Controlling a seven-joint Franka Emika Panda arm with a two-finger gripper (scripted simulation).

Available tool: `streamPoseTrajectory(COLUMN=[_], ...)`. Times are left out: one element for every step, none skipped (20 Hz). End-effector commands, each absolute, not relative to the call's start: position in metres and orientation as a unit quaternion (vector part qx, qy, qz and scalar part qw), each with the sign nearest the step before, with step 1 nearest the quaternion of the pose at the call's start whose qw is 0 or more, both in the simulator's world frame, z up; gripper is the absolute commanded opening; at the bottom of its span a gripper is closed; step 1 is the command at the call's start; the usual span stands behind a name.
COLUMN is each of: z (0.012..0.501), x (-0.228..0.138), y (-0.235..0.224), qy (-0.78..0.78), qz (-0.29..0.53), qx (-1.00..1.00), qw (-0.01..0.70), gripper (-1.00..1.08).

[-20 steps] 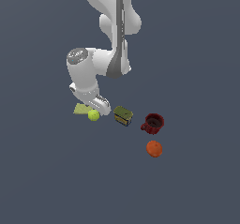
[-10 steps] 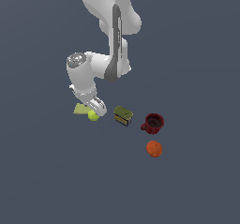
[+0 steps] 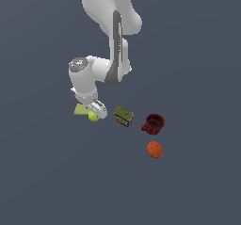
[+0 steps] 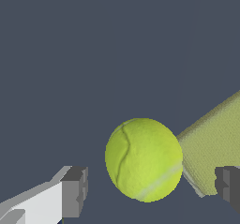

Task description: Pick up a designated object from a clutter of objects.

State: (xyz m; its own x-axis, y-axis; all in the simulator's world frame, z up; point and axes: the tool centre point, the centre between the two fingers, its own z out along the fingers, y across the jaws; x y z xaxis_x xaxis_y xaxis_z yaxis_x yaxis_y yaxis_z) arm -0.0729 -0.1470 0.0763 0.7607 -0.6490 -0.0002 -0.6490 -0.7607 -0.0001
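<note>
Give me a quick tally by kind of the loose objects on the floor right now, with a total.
Balls: 1, a yellow-green ball under the gripper
Fruits: 1, an orange fruit
Flat pads: 1, a pale-green pad
Cans: 1, an olive-green can
Mugs: 1, a dark red mug
Total: 5

Arm [image 3: 110, 12]: glossy white shell, rounded bulbous links, with a dark grey seam band running down the upright link and a dark grey ring at the lower joint. Wrist housing: white cylinder with a pale grey flat cap. Gripper [image 4: 149, 190]: white body, squared dark grey fingertips [image 4: 74, 191]. No cables or markings discernible.
</note>
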Motion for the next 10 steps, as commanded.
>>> streamPoseTrajectory(z=[0.064, 0.06, 0.056, 0.052, 0.049, 0.047, 0.045, 0.043, 0.042, 0.042], x=[-0.074, -0.074, -0.074, -0.074, -0.074, -0.074, -0.074, -0.074, -0.074, -0.074], y=[-0.147, -0.147, -0.147, -0.147, -0.147, -0.147, -0.147, -0.147, -0.147, -0.147], qy=[0.347, 0.347, 0.347, 0.347, 0.347, 0.347, 0.347, 0.347, 0.347, 0.347], qz=[0.0, 0.0, 0.0, 0.0, 0.0, 0.0, 0.0, 0.0, 0.0, 0.0], qx=[-0.938, -0.938, -0.938, -0.938, -0.938, -0.938, -0.938, -0.938, -0.938, -0.938], qw=[0.0, 0.0, 0.0, 0.0, 0.0, 0.0, 0.0, 0.0, 0.0, 0.0], gripper=[1.0, 1.0, 1.0, 1.0, 1.0, 1.0, 1.0, 1.0, 1.0, 1.0])
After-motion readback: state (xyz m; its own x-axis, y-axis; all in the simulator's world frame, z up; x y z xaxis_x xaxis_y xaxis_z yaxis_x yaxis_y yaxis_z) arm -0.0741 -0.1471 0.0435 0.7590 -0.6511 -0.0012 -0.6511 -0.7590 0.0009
